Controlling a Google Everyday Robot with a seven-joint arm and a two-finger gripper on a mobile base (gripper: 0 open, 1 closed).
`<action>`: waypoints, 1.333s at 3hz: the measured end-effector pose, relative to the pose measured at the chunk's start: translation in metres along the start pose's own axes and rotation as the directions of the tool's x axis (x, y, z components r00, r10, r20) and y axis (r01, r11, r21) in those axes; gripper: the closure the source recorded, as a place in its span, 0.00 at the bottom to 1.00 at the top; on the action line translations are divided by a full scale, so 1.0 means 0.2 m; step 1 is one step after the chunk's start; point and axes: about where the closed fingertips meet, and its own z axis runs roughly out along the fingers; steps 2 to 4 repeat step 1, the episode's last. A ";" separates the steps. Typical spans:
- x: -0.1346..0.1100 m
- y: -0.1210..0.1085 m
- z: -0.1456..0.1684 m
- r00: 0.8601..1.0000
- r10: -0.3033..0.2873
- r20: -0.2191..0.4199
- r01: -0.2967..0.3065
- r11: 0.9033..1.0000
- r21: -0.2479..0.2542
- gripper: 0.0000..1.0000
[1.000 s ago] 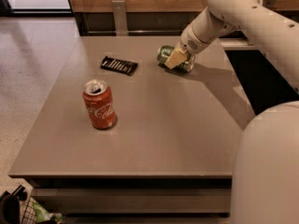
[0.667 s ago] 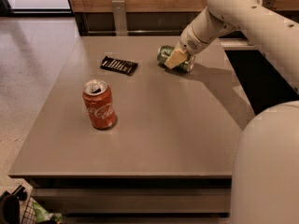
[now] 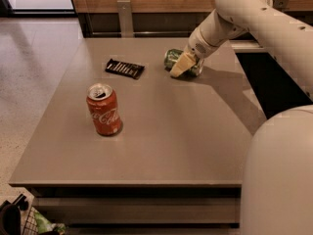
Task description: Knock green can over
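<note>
One claw (image 3: 182, 65) was down low by the far edge of the tabletop (image 3: 171, 136), closer to the far right corner. It sat right against the green can (image 3: 171, 58), on the side nearer to us. I could not tell if the claw was apart, together, or clamped on the can, because the can and the claw hid each other.

The green can seemed to lie on its side, with one round end turned toward the left edge. I think it lay that way because it had been tipped, so the job looked done or almost done. The claw was probably low and touching because a can only falls when something pushes it.

The white arm (image 3: 234, 13) reached in from the right edge, the shortest way to that far corner.

The red can (image 3: 103, 109) stood upright, nearer the left edge and the near edge. It was well apart from the claw, so it was safe from a bump. A dark flat packet (image 3: 124, 68) lay flat between the red can and the far edge.

Counting: one claw, one arm, two cans (one green, one red), and one dark packet.
</note>
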 end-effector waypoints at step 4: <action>0.00 0.00 0.00 1.000 0.000 0.000 0.000 1.000 -0.001 0.00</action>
